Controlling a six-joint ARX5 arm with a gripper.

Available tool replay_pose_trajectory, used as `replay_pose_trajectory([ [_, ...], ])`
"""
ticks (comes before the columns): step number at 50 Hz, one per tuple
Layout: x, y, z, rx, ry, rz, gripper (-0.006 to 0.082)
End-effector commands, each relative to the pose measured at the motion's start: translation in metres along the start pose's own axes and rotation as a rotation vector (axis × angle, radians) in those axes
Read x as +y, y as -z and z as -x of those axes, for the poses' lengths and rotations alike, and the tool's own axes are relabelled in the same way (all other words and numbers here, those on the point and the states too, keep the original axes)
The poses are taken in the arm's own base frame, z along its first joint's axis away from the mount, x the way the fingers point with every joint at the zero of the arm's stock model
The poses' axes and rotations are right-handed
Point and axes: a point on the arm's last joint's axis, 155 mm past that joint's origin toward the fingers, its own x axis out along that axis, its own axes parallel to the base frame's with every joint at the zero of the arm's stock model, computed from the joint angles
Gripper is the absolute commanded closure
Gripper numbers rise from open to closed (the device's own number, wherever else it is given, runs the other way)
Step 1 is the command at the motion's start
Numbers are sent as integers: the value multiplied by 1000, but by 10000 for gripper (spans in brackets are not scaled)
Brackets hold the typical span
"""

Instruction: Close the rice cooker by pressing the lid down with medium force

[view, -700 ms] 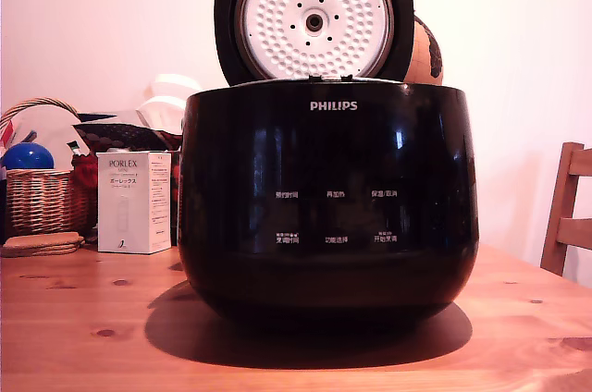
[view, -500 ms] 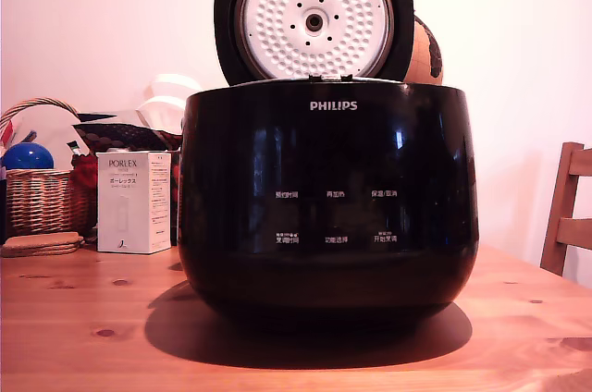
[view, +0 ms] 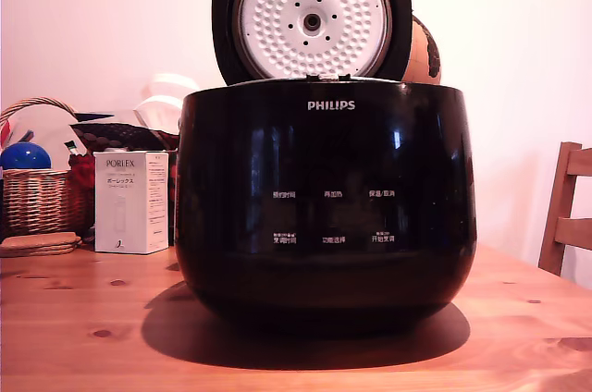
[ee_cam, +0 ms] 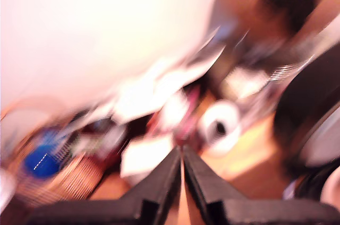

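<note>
Lid (view: 312, 15) stands open at top centre; our gripper (ee_cam: 182, 157), tips together, should push its back squarely.

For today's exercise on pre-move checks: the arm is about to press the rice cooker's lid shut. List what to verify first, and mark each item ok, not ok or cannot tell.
1. The lid is up and ready to be pushed: ok, it stands open above the rice cooker.
2. Cooker sits flat on the table: ok.
3. Nothing lies across the rim: cannot tell, the exterior view sees only the front edge.
4. The gripper is empty with fingers together: ok.
5. Gripper is lined up behind the lid: cannot tell, the wrist view is blurred.
</note>
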Motion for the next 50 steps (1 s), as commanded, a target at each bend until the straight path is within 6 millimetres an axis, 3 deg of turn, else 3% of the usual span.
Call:
replay_pose_trajectory([
  [1,-4,2,-23,4,59,21,791],
  [34,-61,-13,-127,-112,551,234,791],
  [50,-71,-12,-165,-135,645,321,791],
])
